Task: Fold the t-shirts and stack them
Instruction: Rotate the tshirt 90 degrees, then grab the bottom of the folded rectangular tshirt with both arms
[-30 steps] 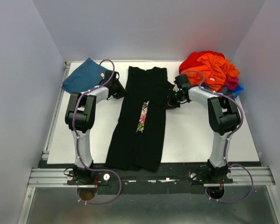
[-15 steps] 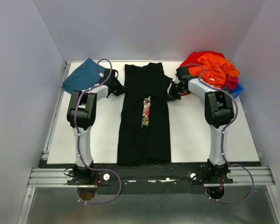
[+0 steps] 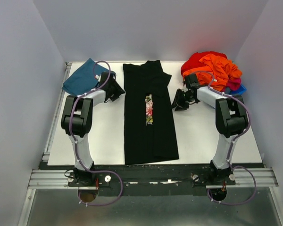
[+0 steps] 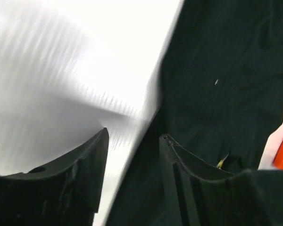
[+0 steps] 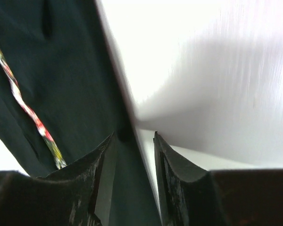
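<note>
From above: black t-shirt (image 3: 148, 113) flat as a long strip, sides folded inward, likely to narrow it for stacking. Teal shirt (image 3: 82, 77) well left of it. Left gripper (image 3: 117, 90) just beside its left edge, right gripper (image 3: 178, 101) near its right edge.
Left wrist: jaws parted, empty, at that edge.
Right wrist: likewise parted, gripping nothing.

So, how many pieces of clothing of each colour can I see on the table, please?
black t-shirt: 1
teal shirt: 1
red garment: 1
orange garment: 1
dark pink cloth: 1
Total: 5 in sight; more may lie hidden under the red and orange ones.
</note>
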Available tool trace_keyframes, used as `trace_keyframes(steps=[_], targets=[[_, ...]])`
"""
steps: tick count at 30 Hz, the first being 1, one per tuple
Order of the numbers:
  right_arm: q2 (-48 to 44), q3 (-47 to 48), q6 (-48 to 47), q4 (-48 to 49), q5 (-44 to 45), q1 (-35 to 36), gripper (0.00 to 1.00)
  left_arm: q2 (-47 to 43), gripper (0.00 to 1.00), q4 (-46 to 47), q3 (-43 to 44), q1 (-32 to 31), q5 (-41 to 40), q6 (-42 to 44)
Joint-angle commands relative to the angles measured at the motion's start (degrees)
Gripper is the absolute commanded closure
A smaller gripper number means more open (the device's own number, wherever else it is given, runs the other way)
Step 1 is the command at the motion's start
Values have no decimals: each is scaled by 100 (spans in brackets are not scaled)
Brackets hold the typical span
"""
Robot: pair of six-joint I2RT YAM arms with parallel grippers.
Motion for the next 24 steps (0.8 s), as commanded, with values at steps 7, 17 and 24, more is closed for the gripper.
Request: trace_keyframes(steps=[7, 17, 24], targets=[[-2888, -3471, 79, 329, 354, 715, 52, -3003, 42, -528, -2995, -620, -499, 356], [-4480, -5249, 1063, 145, 371, 1919, 54, -5659, 43, -1757, -5175, -1790, -386, -223], [-4955, -5557, 1565, -162, 503, 2595, 65, -6512, 44, -2171, -5800, -2300, 54, -777]])
